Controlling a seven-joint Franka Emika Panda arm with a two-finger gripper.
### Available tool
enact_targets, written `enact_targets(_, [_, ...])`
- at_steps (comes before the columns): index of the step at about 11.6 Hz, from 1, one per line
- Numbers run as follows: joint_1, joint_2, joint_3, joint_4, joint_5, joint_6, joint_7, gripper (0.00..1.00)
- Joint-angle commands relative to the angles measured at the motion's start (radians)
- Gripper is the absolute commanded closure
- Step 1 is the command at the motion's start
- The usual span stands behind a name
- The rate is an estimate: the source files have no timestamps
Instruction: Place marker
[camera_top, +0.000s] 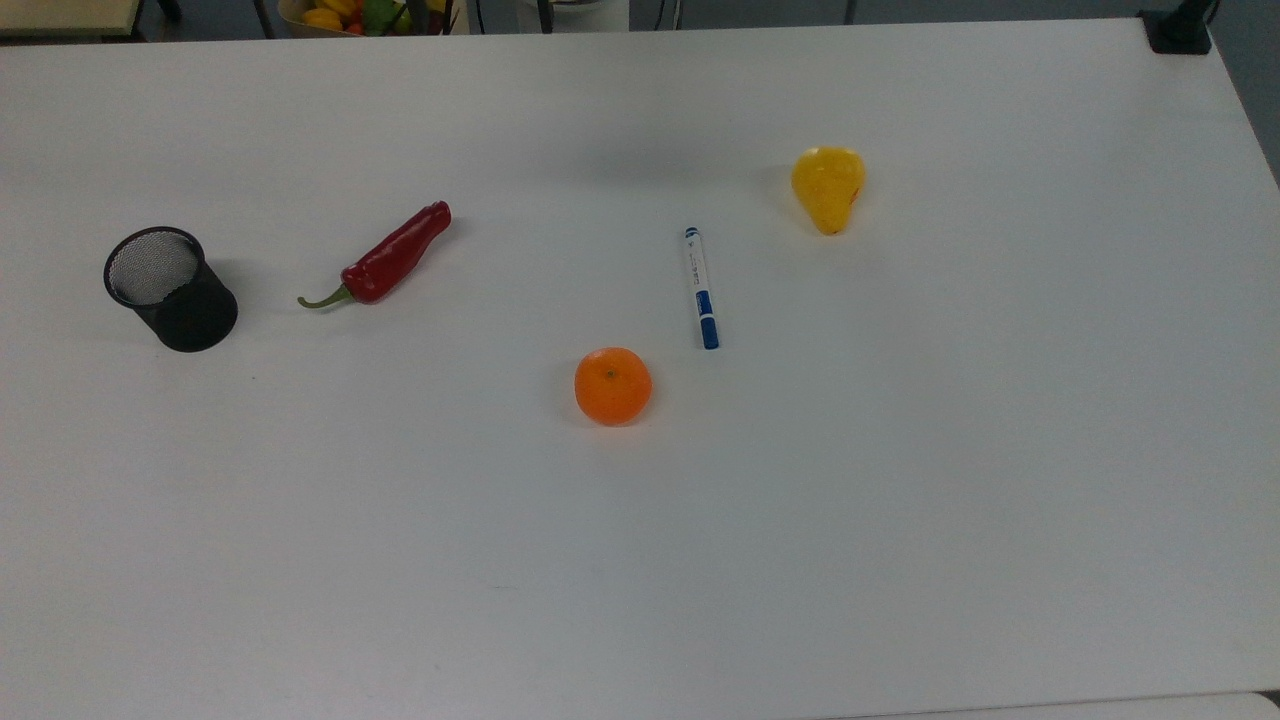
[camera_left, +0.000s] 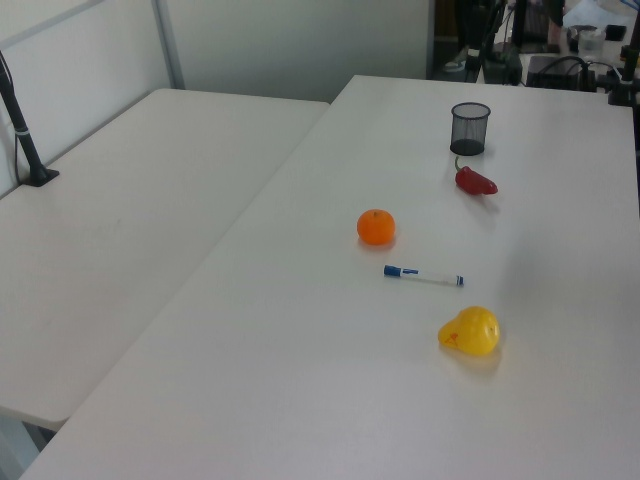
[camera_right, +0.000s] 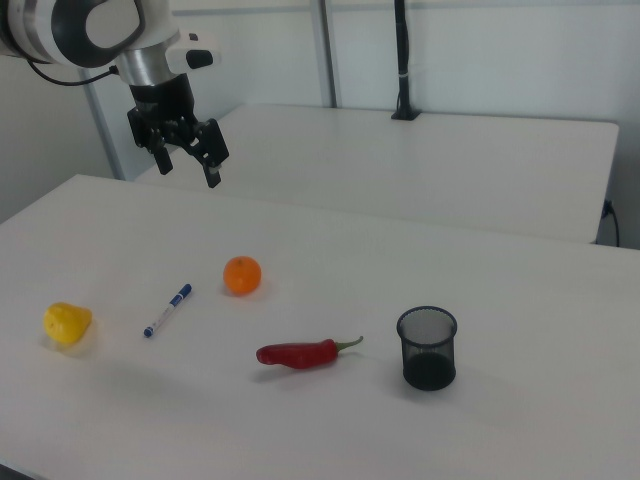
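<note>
1. In the right view, the black mesh cup (camera_right: 427, 348) and the red chilli (camera_right: 300, 354) sit nearest on the white table (camera_right: 520, 300).
2. Farther back, the marker (camera_right: 167, 310) lies flat between the orange (camera_right: 242, 275) and the yellow pear (camera_right: 67, 323), touching neither.
3. My gripper (camera_right: 189, 164) hangs high above the table's far edge, fingers spread, holding nothing.

White marker (camera_top: 701, 288) with blue cap, red chilli (camera_top: 393, 255), orange fruit (camera_top: 612, 386), yellow pear (camera_top: 828, 187), black mesh cup (camera_top: 170, 289).
</note>
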Motion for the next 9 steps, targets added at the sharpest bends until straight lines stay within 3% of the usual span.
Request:
enact_targets(1, [0.013, -0.006, -0.004, -0.008, -0.006, -0.017, -0.020, 0.00])
enact_targets(6, [0.015, -0.008, -0.003, -0.017, -0.006, -0.017, -0.026, 0.00])
enact_targets(9, [0.056, 0.002, -0.001, -0.051, -0.012, 0.016, -0.017, 0.00])
